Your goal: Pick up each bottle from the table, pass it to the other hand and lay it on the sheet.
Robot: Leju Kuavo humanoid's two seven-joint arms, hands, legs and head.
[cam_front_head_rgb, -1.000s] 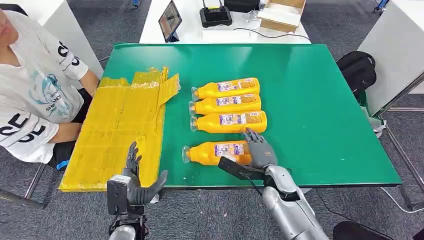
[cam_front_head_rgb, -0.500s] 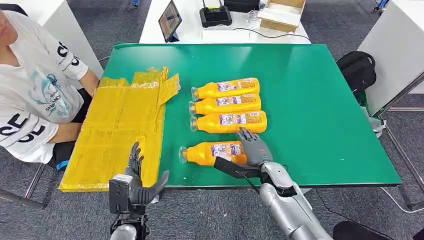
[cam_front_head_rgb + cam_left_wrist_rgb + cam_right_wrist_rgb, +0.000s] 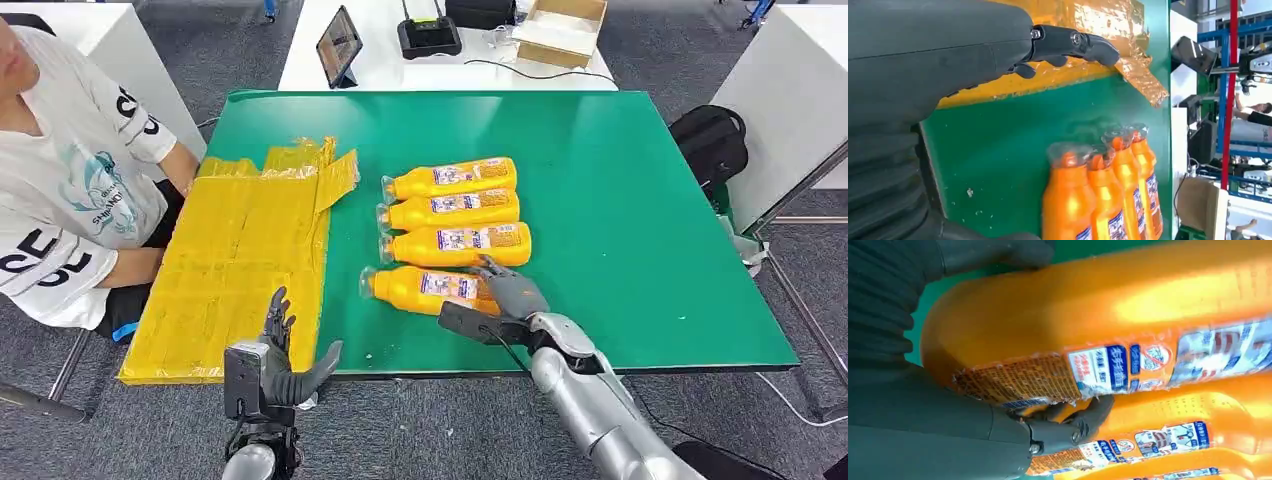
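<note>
Several orange bottles lie side by side on the green table (image 3: 620, 200). My right hand (image 3: 503, 297) grips the nearest bottle (image 3: 425, 288) at its base end, fingers over the far side and thumb on the near side. In the right wrist view the bottle (image 3: 1098, 305) lies against my palm, with my fingers (image 3: 1073, 427) tucked between it and the neighbouring bottle. The other bottles (image 3: 455, 244) lie just beyond it. The yellow sheet (image 3: 235, 255) covers the table's left part. My left hand (image 3: 275, 355) hovers open by the sheet's near right corner, fingers (image 3: 1068, 42) spread over the sheet (image 3: 1098, 20).
A person (image 3: 70, 190) in a white shirt sits at the table's left side, beside the sheet. Behind the green table, a white desk carries a tablet (image 3: 340, 45), a black device (image 3: 428, 35) and a cardboard box (image 3: 560, 25). A black backpack (image 3: 710, 140) lies on the floor at right.
My right hand has moved away from me with the nearest bottle, bringing it close against the row of other bottles. My left hand has barely moved.
</note>
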